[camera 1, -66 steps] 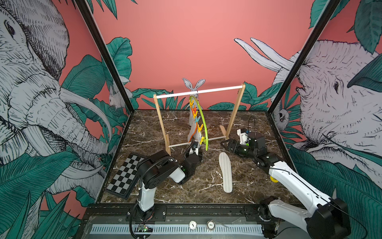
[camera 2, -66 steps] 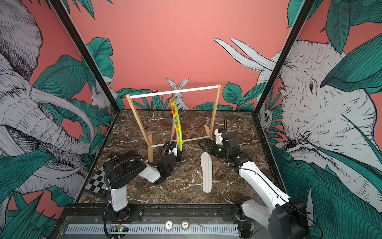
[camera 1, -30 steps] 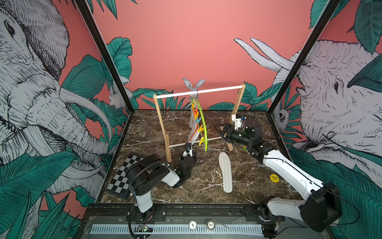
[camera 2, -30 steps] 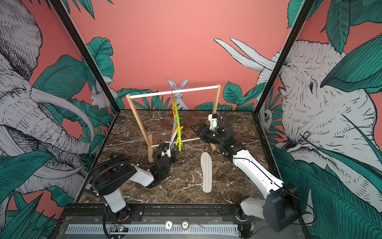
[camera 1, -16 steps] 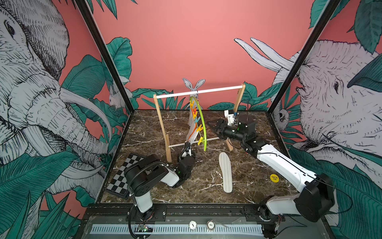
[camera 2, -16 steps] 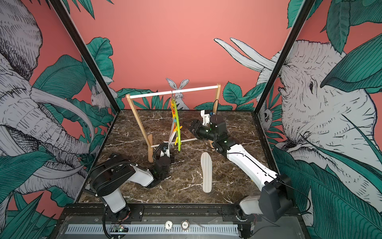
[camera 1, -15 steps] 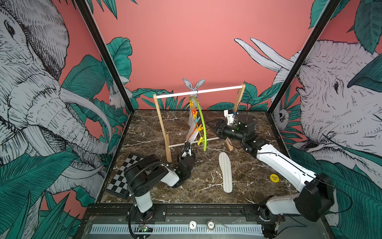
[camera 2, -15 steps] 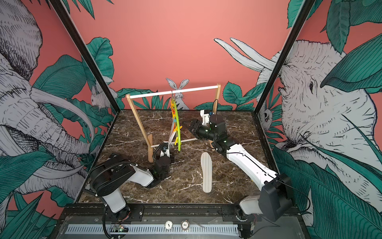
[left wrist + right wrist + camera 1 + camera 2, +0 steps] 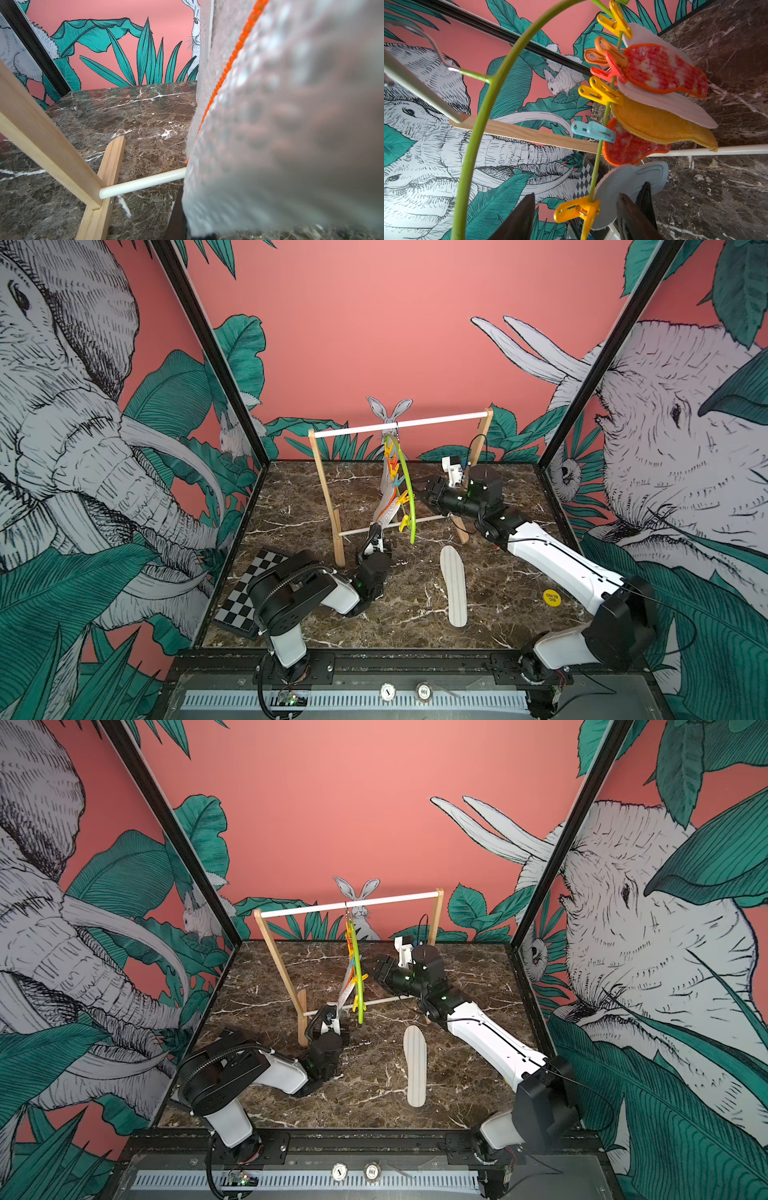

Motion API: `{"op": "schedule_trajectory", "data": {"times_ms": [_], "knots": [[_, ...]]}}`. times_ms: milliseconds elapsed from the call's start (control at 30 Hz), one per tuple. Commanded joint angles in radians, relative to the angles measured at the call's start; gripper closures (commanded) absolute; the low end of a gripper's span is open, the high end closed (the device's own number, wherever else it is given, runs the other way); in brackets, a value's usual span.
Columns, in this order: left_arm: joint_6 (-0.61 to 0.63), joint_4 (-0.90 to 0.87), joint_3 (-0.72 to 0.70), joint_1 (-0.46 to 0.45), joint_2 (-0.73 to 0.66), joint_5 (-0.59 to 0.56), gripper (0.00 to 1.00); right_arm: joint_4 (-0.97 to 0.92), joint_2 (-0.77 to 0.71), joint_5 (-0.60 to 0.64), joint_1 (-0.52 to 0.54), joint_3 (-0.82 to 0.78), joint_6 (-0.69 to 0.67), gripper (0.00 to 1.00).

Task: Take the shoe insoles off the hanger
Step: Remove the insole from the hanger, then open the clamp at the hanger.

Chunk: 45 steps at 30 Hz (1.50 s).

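**Left fingers pinch the dimpled insole; right fingers straddle a yellow peg**

At the far left of the marble worktop [image 9: 291, 497], a chequered board [image 9: 245, 597] lies partly hidden behind the left arm. The left fingers [image 9: 372, 533] are pressed together on the lower end of the white dimpled insole [image 9: 384, 512]. That insole slants up from them to the hanger. In the left wrist view it fills most of the picture, blurred, with only a dark sliver of one finger showing beneath it.

The wooden rack [image 9: 328, 497] stands mid-worktop, and the lime-green hanger [image 9: 409, 493] hangs by its metal hook from the white bar [image 9: 399, 425]. In both top views the pegged insoles are edge-on and bunched, too tight to count.

The right wrist view fans them out, each overlapping the next:
- a white one [image 9: 639, 35]
- a red-orange mottled one [image 9: 662, 70]
- a pale striped one [image 9: 675, 101]
- a fuzzy yellow one [image 9: 660, 124]
- a second mottled one [image 9: 627, 145]
- a grey-blue one [image 9: 629, 182]

The right fingers [image 9: 519, 216] are spread, one on either side of the lowest yellow peg [image 9: 577, 209]. Only their tips are in that picture, and the far one overlaps the grey-blue insole's edge.

In front of the rack, a white ribbed insole [image 9: 454, 585] lies flat on the worktop, well apart from the hanger. Beyond it, a yellow disc [image 9: 551, 597] sits beside the right arm, its lettering too small to read.
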Motion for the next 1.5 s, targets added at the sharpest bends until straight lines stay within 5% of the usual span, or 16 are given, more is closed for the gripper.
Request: {"op": "schedule_trajectory", "data": {"times_ms": [0,1467], "knots": [[-0.009,-0.009,0.018,0.004,-0.035,-0.018,1.00,0.000,0.011,0.015,0.012,0.029,-0.019,0.44],[-0.042,-0.010,0.009,0.008,-0.012,-0.021,1.00,-0.044,0.007,0.029,0.024,0.017,-0.040,0.78]]}}
